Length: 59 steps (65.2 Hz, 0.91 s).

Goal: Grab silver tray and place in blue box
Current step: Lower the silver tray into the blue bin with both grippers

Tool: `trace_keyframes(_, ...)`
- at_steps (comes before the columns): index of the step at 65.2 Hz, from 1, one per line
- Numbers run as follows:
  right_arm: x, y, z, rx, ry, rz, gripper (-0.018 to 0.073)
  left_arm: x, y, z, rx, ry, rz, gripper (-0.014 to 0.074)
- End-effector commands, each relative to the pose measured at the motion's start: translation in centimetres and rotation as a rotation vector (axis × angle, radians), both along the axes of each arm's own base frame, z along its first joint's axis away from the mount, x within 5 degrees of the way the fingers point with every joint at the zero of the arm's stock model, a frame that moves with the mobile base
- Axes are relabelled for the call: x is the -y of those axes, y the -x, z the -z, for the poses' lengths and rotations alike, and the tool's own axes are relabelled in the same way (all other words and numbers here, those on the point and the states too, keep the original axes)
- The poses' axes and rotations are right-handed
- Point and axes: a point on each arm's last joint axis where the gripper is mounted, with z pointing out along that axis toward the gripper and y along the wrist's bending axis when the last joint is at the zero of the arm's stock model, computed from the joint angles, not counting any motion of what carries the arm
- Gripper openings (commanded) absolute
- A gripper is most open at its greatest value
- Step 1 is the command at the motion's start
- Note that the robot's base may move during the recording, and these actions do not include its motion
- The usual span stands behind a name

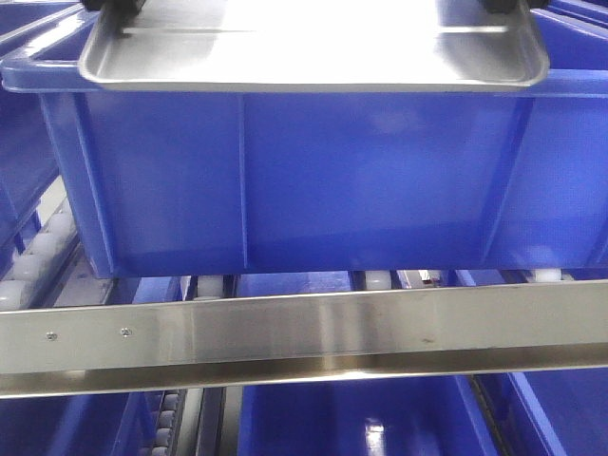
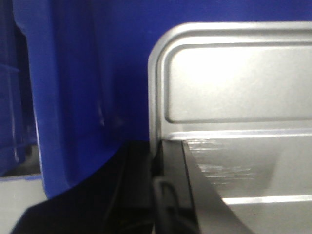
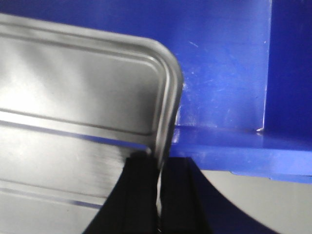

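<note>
- You have the silver tray (image 1: pixel 313 47) held over the blue box (image 1: pixel 313 180).
- Your right gripper (image 3: pixel 158 195) has its jaws clamped on the tray's rim; the left gripper (image 2: pixel 163 187) seemingly does too.

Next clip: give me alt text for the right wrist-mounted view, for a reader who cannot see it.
The right end effector grips the rim of the silver tray between its two black fingers, near the tray's rounded corner. Beyond that corner, a wall of the blue box fills the background.
</note>
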Motion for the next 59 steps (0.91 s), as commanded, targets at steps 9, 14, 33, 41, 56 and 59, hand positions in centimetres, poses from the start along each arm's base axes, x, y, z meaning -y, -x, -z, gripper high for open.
trace_keyframes(9, 0.5, 0.0, -5.0, 0.223, -0.05, -0.03, 0.0058, -0.2, -0.1, -4.1, 0.238, 0.024, 0.115, -0.0105)
trace_keyframes(14, 0.6, 0.0, -6.5, 0.28, -0.066, -0.03, 0.0058, -0.2, -0.5, -5.1, 0.293, 0.067, 0.119, -0.0105)
trace_keyframes(33, 1.8, -3.9, -7.6, 0.377, -0.006, 0.011, 0.0058, 0.5, -4.6, -5.6, 0.424, 0.152, 0.109, -0.0105)
trace_keyframes(41, 2.2, -7.2, -5.5, 0.348, 0.025, 0.053, 0.0058, 1.4, -7.2, -3.2, 0.408, 0.132, 0.109, -0.0105)
trace_keyframes(56, 1.8, -12.3, 0.2, 0.231, 0.088, 0.076, 0.0058, 3.0, -11.3, 1.5, 0.382, 0.112, 0.124, -0.0105)
trace_keyframes(59, 1.5, -12.9, 1.3, 0.209, 0.1, 0.072, 0.0058, 3.4, -11.8, 2.4, 0.371, 0.106, 0.128, -0.0105)
